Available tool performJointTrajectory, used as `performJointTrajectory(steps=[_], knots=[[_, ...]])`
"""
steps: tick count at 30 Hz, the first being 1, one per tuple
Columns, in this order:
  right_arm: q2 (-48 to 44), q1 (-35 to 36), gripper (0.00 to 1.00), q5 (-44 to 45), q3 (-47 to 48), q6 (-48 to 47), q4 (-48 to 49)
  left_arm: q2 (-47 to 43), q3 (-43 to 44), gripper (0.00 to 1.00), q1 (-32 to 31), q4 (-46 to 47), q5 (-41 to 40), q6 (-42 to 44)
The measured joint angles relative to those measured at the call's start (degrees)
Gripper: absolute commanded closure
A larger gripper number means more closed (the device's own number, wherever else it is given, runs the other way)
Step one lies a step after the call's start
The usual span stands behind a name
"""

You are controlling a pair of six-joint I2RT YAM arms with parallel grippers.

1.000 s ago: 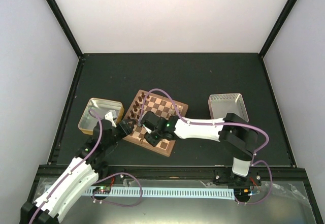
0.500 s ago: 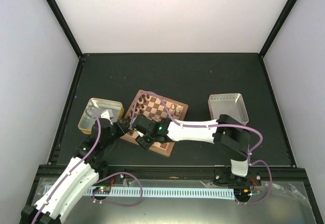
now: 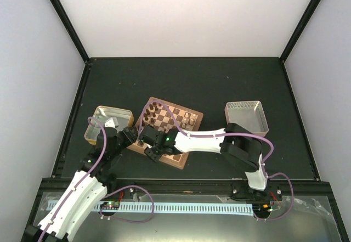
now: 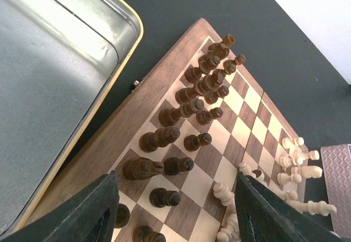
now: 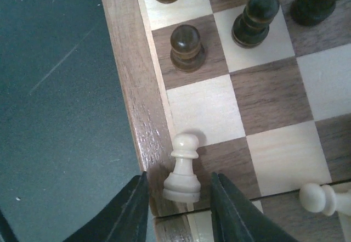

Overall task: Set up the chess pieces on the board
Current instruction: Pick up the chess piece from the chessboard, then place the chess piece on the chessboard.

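Observation:
The board [image 3: 176,122] lies mid-table, with dark chessmen [image 3: 150,114] along its left side and cream chess pieces [image 3: 189,119] at its right. My right gripper [image 3: 152,149] hovers over the board's near left corner. In the right wrist view it stands open [image 5: 178,209] around one cream pawn [image 5: 184,169], which lies on its side by the brown rim [image 5: 134,116] with a gap on each side. My left gripper [image 4: 175,220] is open and empty above the dark pieces [image 4: 181,107]. More cream pieces [image 4: 296,159] lie jumbled around the board's middle.
A gold tin tray [image 3: 104,122] sits left of the board, close to the left arm. A pinkish-grey tray [image 3: 247,116] is at the right. Black frame rails border the dark table.
My right gripper has slid left toward the board's near left corner, and its jaws now stand apart from the pawn. The left gripper has drawn back a little to the left.

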Motion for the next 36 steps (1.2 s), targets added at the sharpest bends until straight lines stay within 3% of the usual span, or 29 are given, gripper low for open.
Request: performJointTrajectory(steps=[2, 5, 13, 19, 24, 28, 36], knots=[[0.1, 0.0, 0.83, 0.4, 0.1, 0.2, 0.3, -0.2, 0.0, 0.40, 0.0, 0.0, 0.0, 0.0], [0.2, 0.0, 0.88, 0.9, 0.1, 0.2, 0.3, -0.4, 0.0, 0.40, 0.1, 0.0, 0.2, 0.1], [-1.6, 0.0, 0.90, 2.3, -3.2, 0.3, 3.4, -0.6, 0.0, 0.35, 0.2, 0.4, 4.8, 1.3], [-10.4, -0.1, 0.90, 3.1, -12.0, 0.6, 9.5, -0.5, -0.4, 0.31, 0.3, 3.8, 16.0, 2.6], [-18.4, -0.3, 0.90, 3.7, -18.0, 1.5, 16.7, 1.4, -2.1, 0.31, 0.3, 11.7, 27.0, 1.3], [-22.1, -0.4, 0.90, 4.1, -21.6, 1.6, 21.0, 5.3, -3.3, 0.36, 0.3, 18.6, 35.5, -1.0], [-25.2, -0.9, 0.90, 4.7, -24.0, 2.0, 25.2, 10.4, -3.2, 0.60, 0.4, 25.6, 45.7, -3.4]])
